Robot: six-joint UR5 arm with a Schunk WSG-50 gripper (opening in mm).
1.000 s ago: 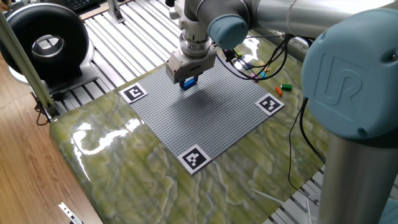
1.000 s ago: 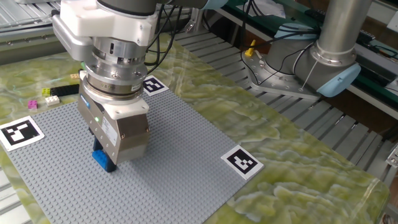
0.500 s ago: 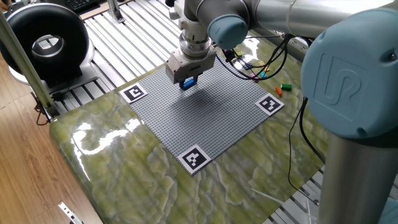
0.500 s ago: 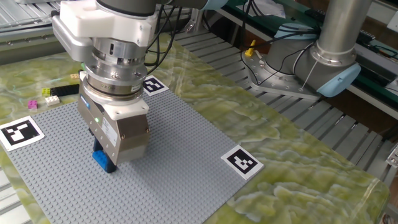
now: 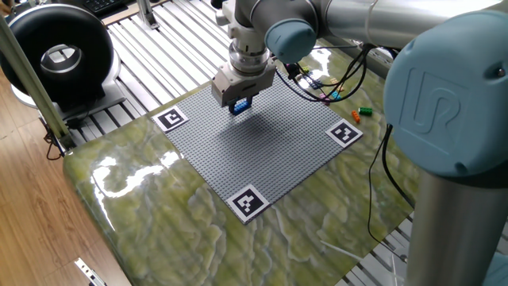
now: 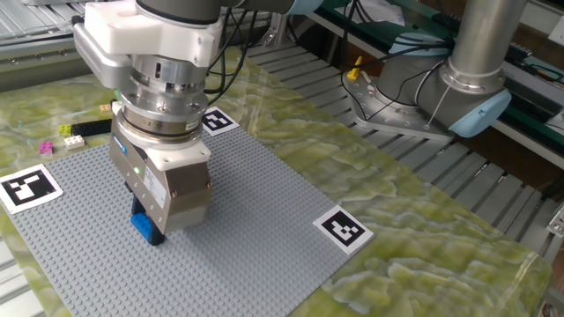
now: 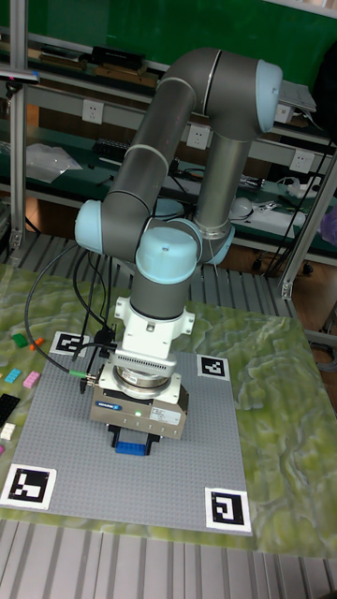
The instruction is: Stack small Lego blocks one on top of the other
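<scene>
Marker tags (image 6: 340, 229) at baseplate (image 6: 256, 211) corners, loose bricks (image 6: 70, 132) beyond

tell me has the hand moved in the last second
No. The hand sits at the same spot on the grey baseplate, equally far from the marker tag, with the blue block in it.

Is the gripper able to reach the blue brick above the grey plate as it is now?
Yes: the gripper already holds the blue brick just above the grey baseplate.

The pincer (image 5: 240, 106) grips a blue Lego block (image 5: 240, 104) just above the grey baseplate (image 5: 262, 147).
</scene>
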